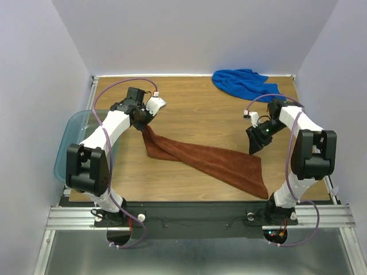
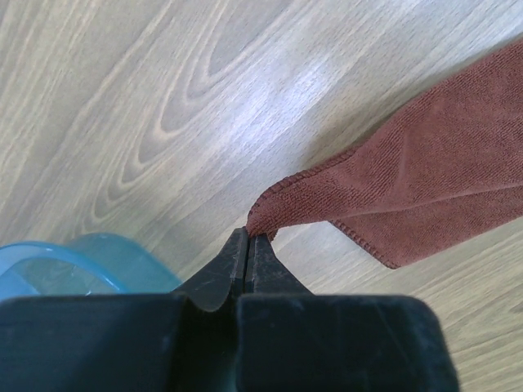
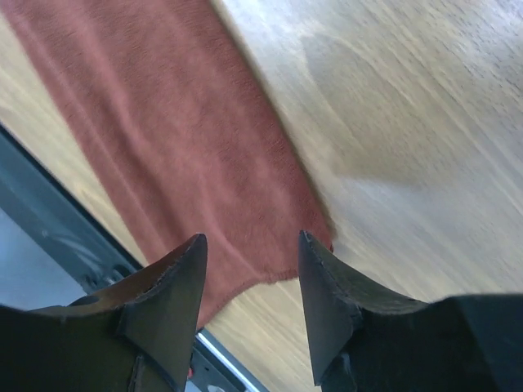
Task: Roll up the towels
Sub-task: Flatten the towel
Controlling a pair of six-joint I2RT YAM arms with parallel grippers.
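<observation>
The rust-brown towel (image 1: 206, 160) lies stretched diagonally across the table, from mid-left to the near right. My left gripper (image 1: 141, 121) is shut on its upper left corner and lifts that corner off the wood; the pinched corner shows in the left wrist view (image 2: 260, 220) at my closed fingertips (image 2: 248, 238). My right gripper (image 1: 254, 148) is open and empty, hovering just above the towel's near right end (image 3: 180, 147), its fingers (image 3: 184, 261) spread over the hem. The royal blue towel (image 1: 243, 83) lies crumpled at the far right of the table.
A translucent teal plastic bin (image 1: 71, 143) sits on the table at its left edge, under my left arm; it also shows in the left wrist view (image 2: 73, 265). A metal rail (image 1: 189, 215) runs along the near edge. White walls enclose the table.
</observation>
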